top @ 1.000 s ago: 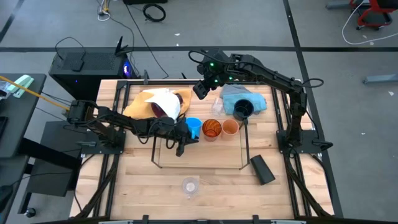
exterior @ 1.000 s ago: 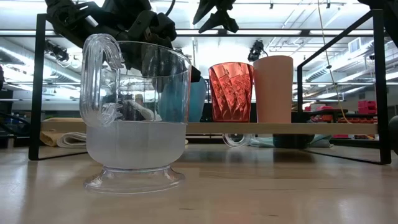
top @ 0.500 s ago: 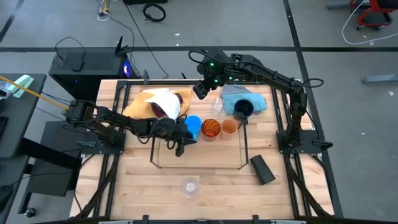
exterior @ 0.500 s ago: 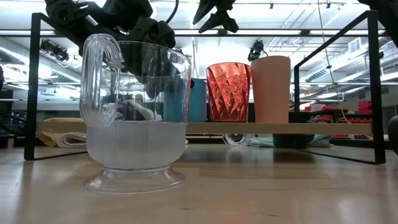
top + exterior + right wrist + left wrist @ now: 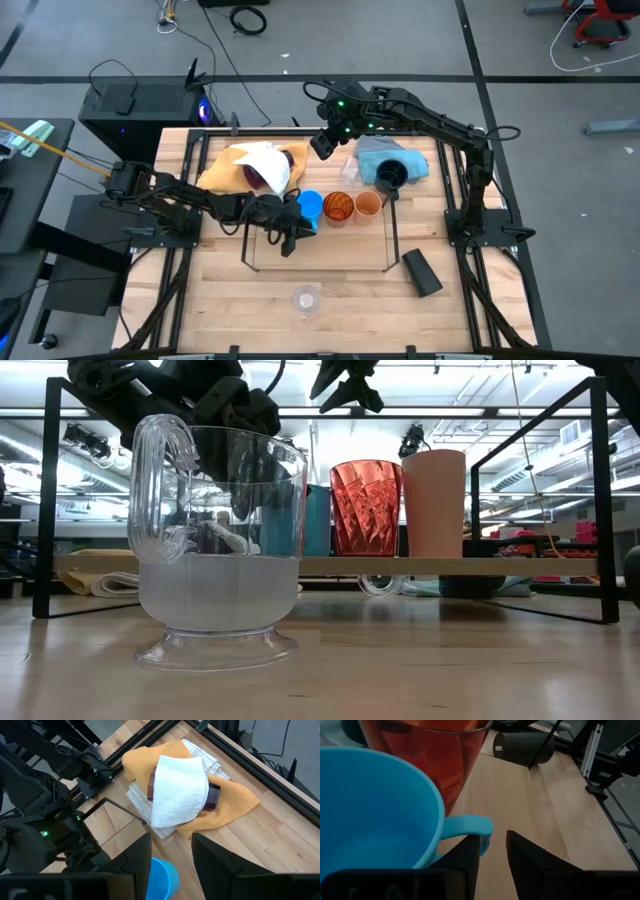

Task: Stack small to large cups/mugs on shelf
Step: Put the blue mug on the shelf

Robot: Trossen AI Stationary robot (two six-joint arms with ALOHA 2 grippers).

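Observation:
On the black wire shelf (image 5: 320, 269), three cups stand upright in a row along its far side. They are a light-blue mug (image 5: 311, 204), an amber-orange tumbler (image 5: 341, 207) and a small orange cup (image 5: 369, 204). My left gripper (image 5: 493, 836) is open at the mug's handle (image 5: 470, 826), with the handle's edge and bare wood showing between its fingers. My right gripper (image 5: 171, 845) hangs open and empty high over the table's far side (image 5: 326, 143). A clear cup (image 5: 215, 540) stands near the front edge. My left gripper has one finger (image 5: 472, 851) close against the lower end of the light-blue mug's handle (image 5: 485, 831). Most of the handle lies outside the gap between the fingers. I cannot tell whether the finger touches it. The mug stands upright on the shelf.
A purple tumbler (image 5: 214, 796) lies wrapped in a white cloth (image 5: 177, 790) on a yellow cloth (image 5: 222, 170) at the far left. A navy mug (image 5: 390, 177) sits on a blue cloth (image 5: 385, 150). A black cup (image 5: 421, 272) lies on its side at the shelf's near right corner.
The light-blue mug, still partly hidden behind my left gripper, stands upright beside the amber-orange tumbler. My left gripper has rolled a little beside it. The shelf's near left post has shifted slightly toward the table's left.

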